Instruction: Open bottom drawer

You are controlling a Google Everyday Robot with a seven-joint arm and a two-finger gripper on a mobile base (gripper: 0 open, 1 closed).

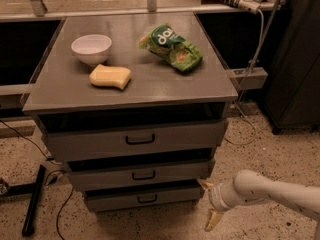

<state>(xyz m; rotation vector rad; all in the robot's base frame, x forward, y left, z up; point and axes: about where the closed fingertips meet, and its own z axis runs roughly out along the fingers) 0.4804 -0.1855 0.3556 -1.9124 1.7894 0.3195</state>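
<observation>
Gripper on a white arm, low near the floor, fingers spread apart and empty; just to its left the bottom drawer, closed, its black handle untouched; up and to its left, the cabinet top with bowl, yellow sponge and green bag

Probably a robot test lab rather than a home.

A lone grey drawer cabinet stands on a speckled terrazzo floor, with a loose cable and a power strip behind it. A white bowl, yellow sponge and green snack bag sit on top. A robot arm's gripper, fingers spread, hangs low by the cabinet's front right corner.
</observation>
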